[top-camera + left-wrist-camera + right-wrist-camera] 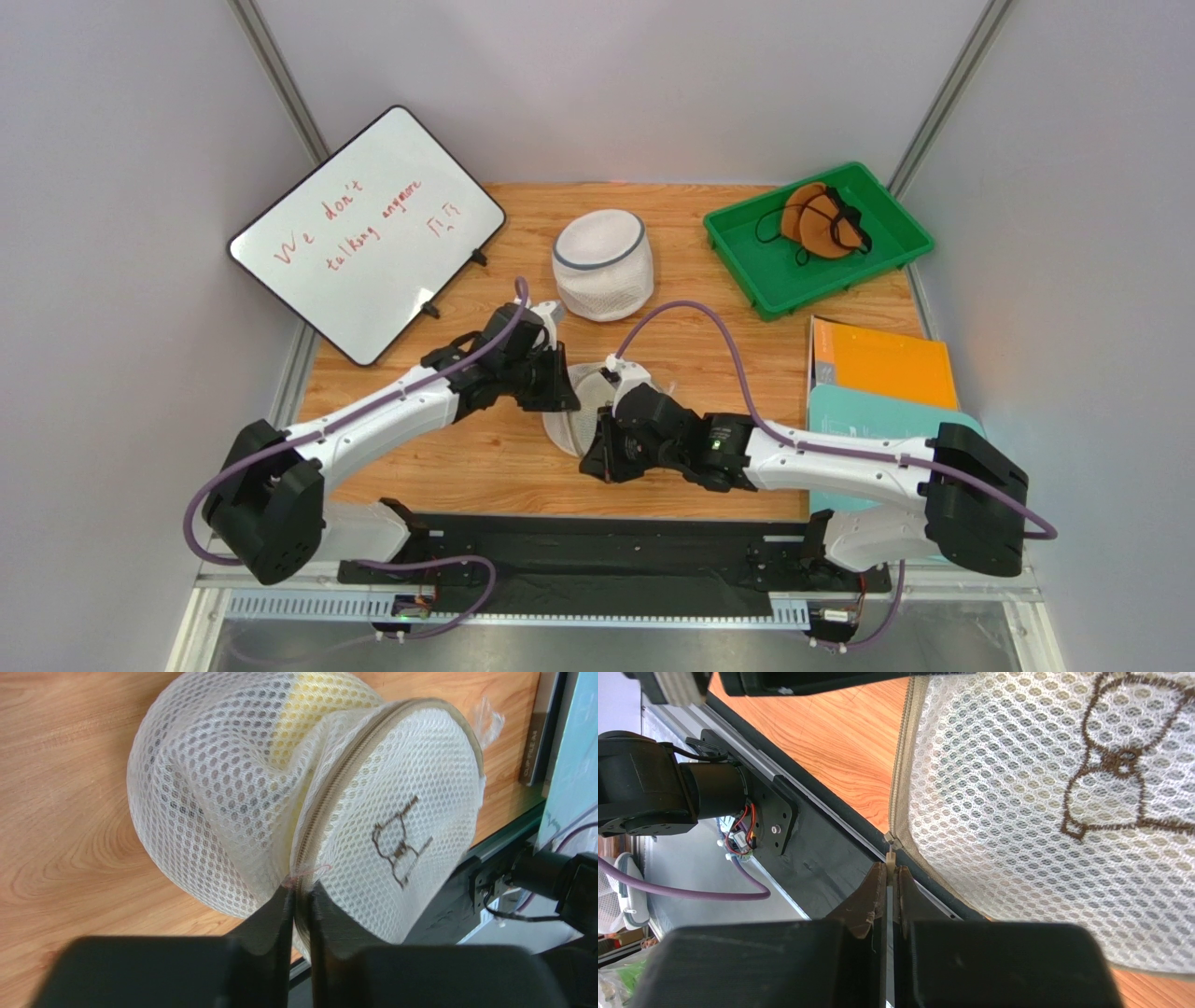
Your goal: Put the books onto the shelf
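My left hand (pixel 302 906) is nearly closed, pinching the zip seam of a mesh bag (pixel 231 784). My right hand (pixel 891 882) is pinched shut on its zip pull (pixel 889 855). The bag stands in the middle of the desk (pixel 477 469), left of the books (pixel 881 367). They lie flat at the right edge, orange beyond teal, edges square to the desk, long axis unclear, my right arm across the teal one. Whiteboard (pixel 368 231), white basket (pixel 603 263) and green tray (pixel 793 280) stand behind.
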Available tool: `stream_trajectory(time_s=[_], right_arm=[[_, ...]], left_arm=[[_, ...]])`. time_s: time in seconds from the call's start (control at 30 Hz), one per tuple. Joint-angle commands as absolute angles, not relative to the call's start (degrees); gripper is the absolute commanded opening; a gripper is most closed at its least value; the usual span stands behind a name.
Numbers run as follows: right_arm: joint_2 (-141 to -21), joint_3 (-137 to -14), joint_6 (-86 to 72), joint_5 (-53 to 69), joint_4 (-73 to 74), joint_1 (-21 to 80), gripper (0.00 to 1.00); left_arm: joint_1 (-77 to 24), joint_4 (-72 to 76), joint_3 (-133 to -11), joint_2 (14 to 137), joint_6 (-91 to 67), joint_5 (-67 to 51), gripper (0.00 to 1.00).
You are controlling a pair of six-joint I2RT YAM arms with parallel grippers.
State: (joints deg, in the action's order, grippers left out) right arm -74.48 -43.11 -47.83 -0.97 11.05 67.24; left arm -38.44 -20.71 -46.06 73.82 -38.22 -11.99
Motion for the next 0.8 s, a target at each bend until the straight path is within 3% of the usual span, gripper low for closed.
stream_trajectory(time_s=[0.0, 0.03, 0.13, 0.37, 0.67, 0.77], right_arm=[[-74.4, -46.0, -47.7, 0.7, 10.9, 67.8, 0.0], [-74.7, -46.3, -47.4, 0.5, 10.8, 67.7, 0.0], [-76.0, -47.5, -47.1, 0.6, 10.6, 67.7, 0.0], [-79.5, -48.8, -47.5, 2.6, 7.7, 67.7, 0.0], [-81.3, -50.3, -46.8, 3.5, 7.5, 67.7, 0.0], [-81.6, -50.3, -47.0, 3.8, 7.3, 67.7, 0.0]], left_arm=[[-37.6, -18.0, -49.0, 72.3, -35.3, -12.2, 0.35], [-37.6, -18.5, -49.0, 71.4, -35.3, -12.6, 0.61], [-37.6, -19.2, -47.4, 66.5, -36.9, -12.9, 0.81], [-37.9, -21.7, -38.8, 56.4, -41.2, -11.0, 0.8], [-40.1, -20.7, -33.0, 54.0, -45.0, -8.6, 0.77], [-41.3, -19.3, -33.0, 55.2, -45.7, -8.6, 0.68]])
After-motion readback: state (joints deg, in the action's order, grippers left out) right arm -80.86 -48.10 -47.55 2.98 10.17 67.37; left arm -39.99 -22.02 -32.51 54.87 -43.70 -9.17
